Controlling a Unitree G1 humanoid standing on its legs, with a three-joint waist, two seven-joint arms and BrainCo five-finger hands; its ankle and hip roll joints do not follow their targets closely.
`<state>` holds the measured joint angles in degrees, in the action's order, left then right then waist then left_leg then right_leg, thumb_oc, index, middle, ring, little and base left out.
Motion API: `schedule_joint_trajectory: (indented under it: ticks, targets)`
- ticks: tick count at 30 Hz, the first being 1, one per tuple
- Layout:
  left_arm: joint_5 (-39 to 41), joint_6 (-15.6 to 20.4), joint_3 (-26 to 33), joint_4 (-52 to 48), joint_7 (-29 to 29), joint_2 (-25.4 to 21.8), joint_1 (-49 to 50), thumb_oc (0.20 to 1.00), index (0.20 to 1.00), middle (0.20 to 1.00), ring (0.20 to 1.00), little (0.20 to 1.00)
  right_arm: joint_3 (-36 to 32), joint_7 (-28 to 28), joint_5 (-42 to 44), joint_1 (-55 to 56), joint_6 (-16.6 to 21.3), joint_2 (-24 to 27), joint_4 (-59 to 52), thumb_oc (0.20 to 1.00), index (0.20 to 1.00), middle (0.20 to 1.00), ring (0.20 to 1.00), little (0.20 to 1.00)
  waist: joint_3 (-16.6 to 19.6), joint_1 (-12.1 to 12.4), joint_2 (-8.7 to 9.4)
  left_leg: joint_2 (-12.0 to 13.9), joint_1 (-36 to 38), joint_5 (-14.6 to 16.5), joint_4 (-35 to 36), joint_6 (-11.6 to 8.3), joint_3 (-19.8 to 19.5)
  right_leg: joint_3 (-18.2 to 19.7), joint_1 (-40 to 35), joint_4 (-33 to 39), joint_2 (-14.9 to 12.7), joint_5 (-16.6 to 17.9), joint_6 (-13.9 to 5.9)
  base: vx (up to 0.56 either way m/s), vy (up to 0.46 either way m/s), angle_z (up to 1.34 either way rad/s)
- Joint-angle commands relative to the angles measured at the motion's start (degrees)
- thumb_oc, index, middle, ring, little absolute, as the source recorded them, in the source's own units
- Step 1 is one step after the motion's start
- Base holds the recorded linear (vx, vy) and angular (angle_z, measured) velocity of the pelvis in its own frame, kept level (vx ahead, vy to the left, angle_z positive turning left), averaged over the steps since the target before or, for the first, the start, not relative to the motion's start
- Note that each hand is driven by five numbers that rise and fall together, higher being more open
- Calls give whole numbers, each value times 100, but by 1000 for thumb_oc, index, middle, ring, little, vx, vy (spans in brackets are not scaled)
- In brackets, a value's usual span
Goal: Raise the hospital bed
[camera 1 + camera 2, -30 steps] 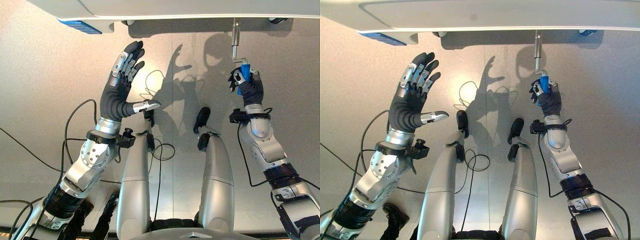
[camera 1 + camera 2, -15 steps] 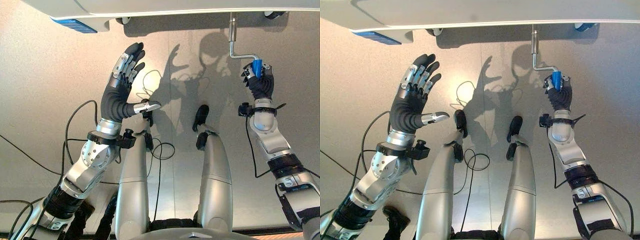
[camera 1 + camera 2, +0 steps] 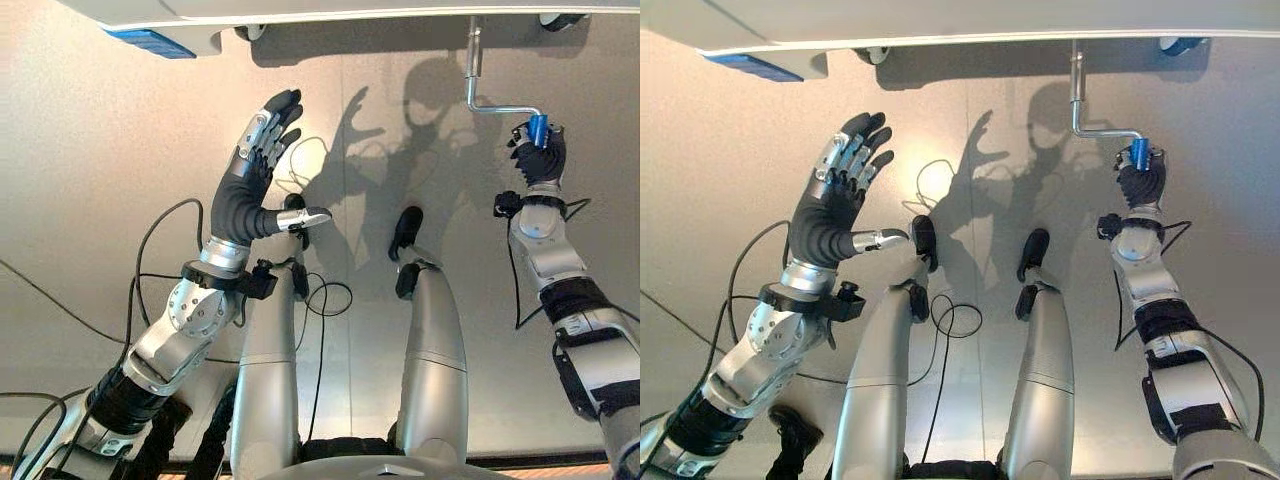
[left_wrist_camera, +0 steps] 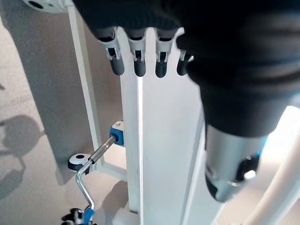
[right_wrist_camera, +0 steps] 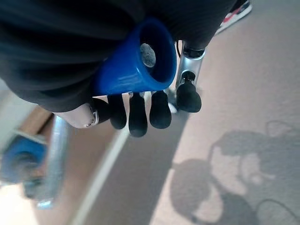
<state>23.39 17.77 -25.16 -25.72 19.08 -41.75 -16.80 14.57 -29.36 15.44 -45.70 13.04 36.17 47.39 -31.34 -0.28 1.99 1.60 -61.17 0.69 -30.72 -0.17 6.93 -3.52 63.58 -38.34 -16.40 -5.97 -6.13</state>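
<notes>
Cranking under way, extent unreadable: right robot hand [image 3: 538, 158] curled round blue grip [image 3: 538, 127] of crank [image 3: 478, 85] under bed [image 3: 300, 10] edge at 1 o'clock; left robot hand [image 3: 258, 170] splayed, idle, at 11 o'clock.

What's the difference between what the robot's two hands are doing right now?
The right hand is curled round the blue grip of the bed's metal crank; the left hand holds nothing. The right hand's fingers are shut, the left hand's spread straight. The right hand reaches out near the bed frame; the left hangs in the air. Both wear dark ribbed covers.
</notes>
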Motion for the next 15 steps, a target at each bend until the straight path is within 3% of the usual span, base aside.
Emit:
schedule_joint_trajectory:
  ticks: [1, 3, 4, 5, 6, 8, 9, 13, 15]
  targets:
    - [51, 348, 12, -423, -69, 257, -2, 1000, 1000, 1000, 1000, 1000, -367, -308, 627, -495, -159, 1113, 430, 200, 200, 200, 200, 200, 154, -16, -426, 208, 242, -32, 281, -361, -409, 67, -85, 129, 63, 376, -142, 0, 0, 0]
    - [69, 336, -108, -376, -79, 295, -12, 1000, 1000, 1000, 1000, 1000, -120, -158, 618, -605, -280, 1039, 957, 200, 200, 200, 200, 200, 154, 38, -487, 213, 358, 119, 219, -405, -454, 98, -189, -12, 69, 170, -168, 29, -15, 0]
    - [80, 338, -129, -361, -80, 305, -116, 1000, 1000, 1000, 1000, 1000, -41, -100, 619, -766, -315, 1043, 1156, 200, 200, 200, 200, 200, 154, 55, -514, 215, 199, -43, 270, -375, -429, 57, -40, 39, 62, 307, -124, 60, -28, 1]
    - [95, 337, -182, -345, -84, 322, -96, 1000, 1000, 1000, 1000, 1000, 72, -31, 613, -794, -361, 1019, 1304, 200, 200, 200, 200, 200, 154, 66, -528, 213, 324, 108, 218, -413, -464, 90, -153, -57, 69, 140, -161, -47, -18, 3]
    - [91, 337, -193, -346, -97, 333, -179, 1000, 1000, 1000, 1000, 1000, 150, 13, 569, -941, -396, 1028, 1462, 200, 200, 200, 200, 200, 154, 88, -547, 213, 157, -55, 257, -380, -443, 50, -10, -9, 70, 273, -111, 2, -20, 4]
    - [113, 326, -260, -331, -102, 396, -251, 1000, 1000, 1000, 1000, 1000, 310, 95, 580, -1175, -467, 1003, 1829, 200, 200, 200, 200, 200, 154, 126, -606, 209, 100, -78, 241, -382, -474, 35, 54, -67, 70, 254, -99, 0, -34, 6]
    - [123, 318, -328, -311, -105, 419, -211, 1000, 1000, 1000, 1000, 1000, 393, 148, 535, -1149, -522, 963, 1968, 200, 200, 200, 200, 200, 154, 149, -625, 196, 247, 91, 172, -418, -504, 74, -73, -187, 73, 75, -136, 61, -52, 8]
    - [97, 302, -410, -273, -125, 450, -399, 1000, 1000, 1000, 1000, 1000, 559, 344, 474, -1448, -658, 962, 2458, 200, 200, 200, 200, 200, 154, 234, -739, 191, 34, -79, 193, -385, -517, 22, 166, -263, 45, 175, -86, 5, -21, 11]
    - [116, 298, -445, -266, -130, 490, -362, 1000, 1000, 1000, 1000, 1000, 682, 418, 401, -1483, -718, 919, 2586, 200, 200, 200, 200, 200, 154, 269, -773, 181, 88, 39, 104, -414, -565, 56, 120, -389, 48, 37, -108, 10, -26, 6]
